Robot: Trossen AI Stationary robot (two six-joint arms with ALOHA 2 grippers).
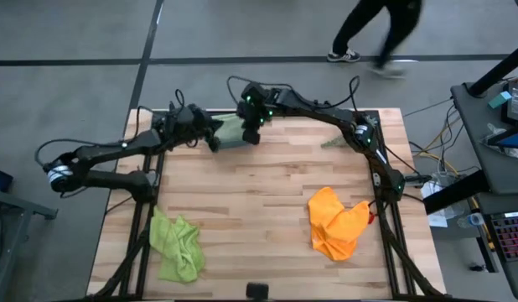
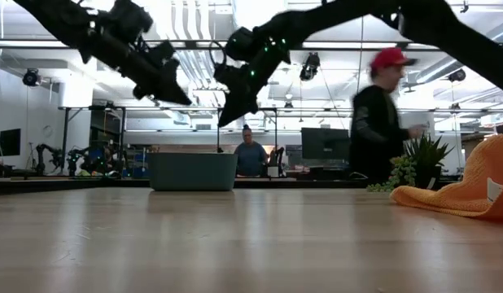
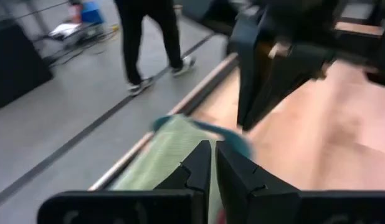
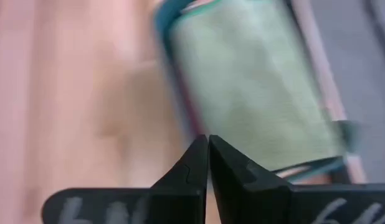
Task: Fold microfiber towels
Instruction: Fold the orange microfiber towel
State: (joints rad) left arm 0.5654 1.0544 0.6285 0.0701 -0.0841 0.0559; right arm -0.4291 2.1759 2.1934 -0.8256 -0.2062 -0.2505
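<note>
A bin (image 1: 231,132) sits at the tabletop's (image 1: 259,210) far edge with more than one towel (image 4: 255,99) in it. The left hand (image 1: 214,138) and right hand (image 1: 251,134) hang over it. 2 more towels lie near the front: one left (image 1: 177,245), one right (image 1: 336,222).

Four cameras around one bench (image 1: 259,193)

One looks straight down; one sits level at bench height facing the room; both wrist cameras look closely at the green towel (image 4: 255,93).
</note>
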